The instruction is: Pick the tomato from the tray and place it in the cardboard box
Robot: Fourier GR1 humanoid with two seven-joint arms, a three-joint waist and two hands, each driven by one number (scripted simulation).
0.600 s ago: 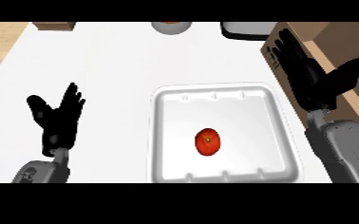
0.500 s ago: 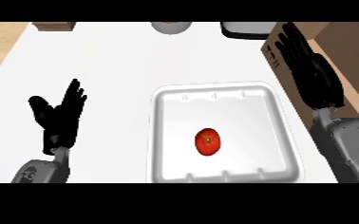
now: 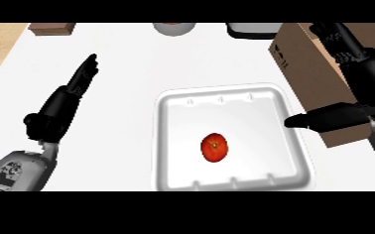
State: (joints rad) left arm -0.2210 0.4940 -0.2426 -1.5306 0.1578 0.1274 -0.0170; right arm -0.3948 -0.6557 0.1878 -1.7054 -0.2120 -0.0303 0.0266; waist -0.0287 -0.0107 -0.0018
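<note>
A red tomato (image 3: 215, 147) lies alone near the middle of the white tray (image 3: 170, 129). The brown cardboard box (image 3: 306, 62) stands just beyond the tray's right rim. My right hand (image 3: 350, 57) is over the box at the view's right edge. It is open, with fingers pointing away and the thumb (image 3: 322, 119) stretched left to the tray's right rim. It is well apart from the tomato. My left hand (image 3: 64, 105) is open on the left of the tray, seen edge-on, its straight fingers pointing to the far side.
On the white counter's far edge stand a brown block (image 3: 51, 28) at the left, a grey round vessel (image 3: 173, 28) in the middle and a dark-rimmed container (image 3: 253, 29) beside the box. The box's wall rises between my right hand and the tray.
My right hand has shifted right over the box and its thumb now points left at the tray's rim. My left hand has turned edge-on and stretched farther away. The tomato has not moved.
</note>
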